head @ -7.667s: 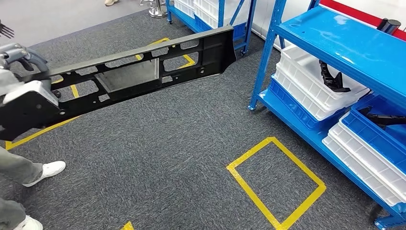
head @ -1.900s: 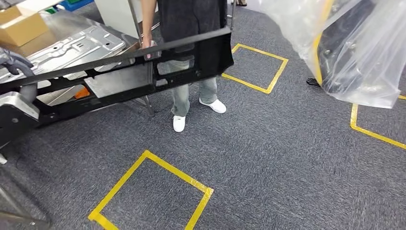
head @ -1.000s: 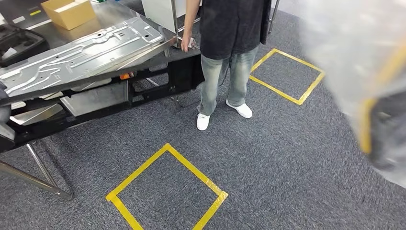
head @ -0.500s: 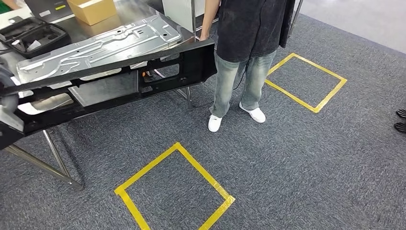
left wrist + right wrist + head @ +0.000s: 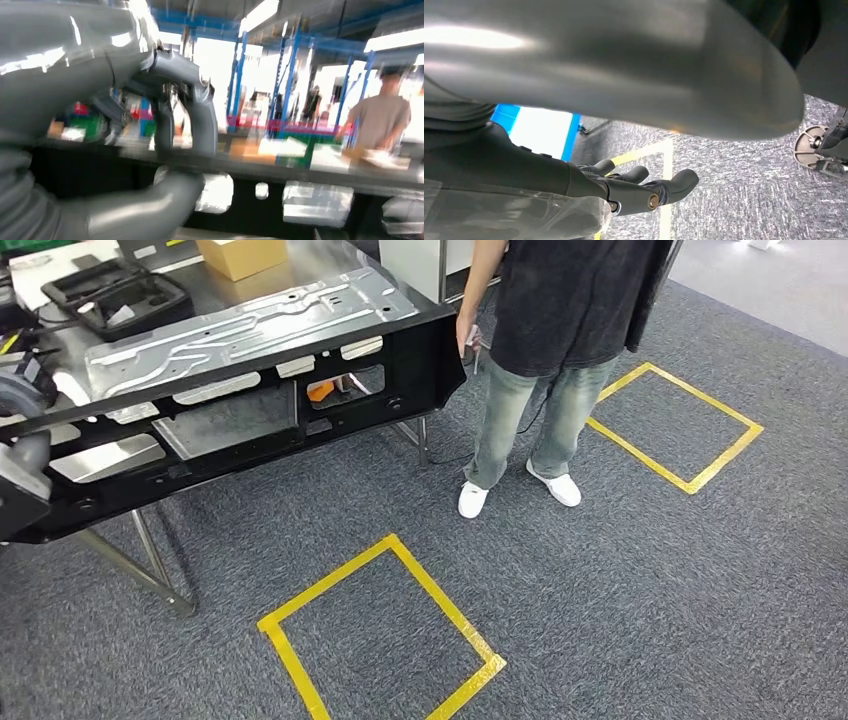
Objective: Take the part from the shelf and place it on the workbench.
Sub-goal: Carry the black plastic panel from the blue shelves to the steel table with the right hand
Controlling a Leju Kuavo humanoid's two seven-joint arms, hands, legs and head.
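Head view: part (image 5: pixel 250 405) is a long black frame w/ cut-outs, looks stiff and awkward, prob not light; you carry it by its 9 o'clock end, far end free at 1 o'clock, just short of a person (image 5: pixel 560 350). It hangs along the tabletop (image 5: pixel 190 295) edge; metal panel (image 5: pixel 250 325) takes the room.

Left wrist view: left hand (image 5: pixel 175 130) clamps the frame.

Right wrist view: right hand (image 5: pixel 644 192) fingers loosely apart, holding nothing.

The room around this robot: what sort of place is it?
Probably a factory or assembly workshop: a steel workbench carries a pressed metal panel, the floor has yellow tape squares, and blue racks stand behind.
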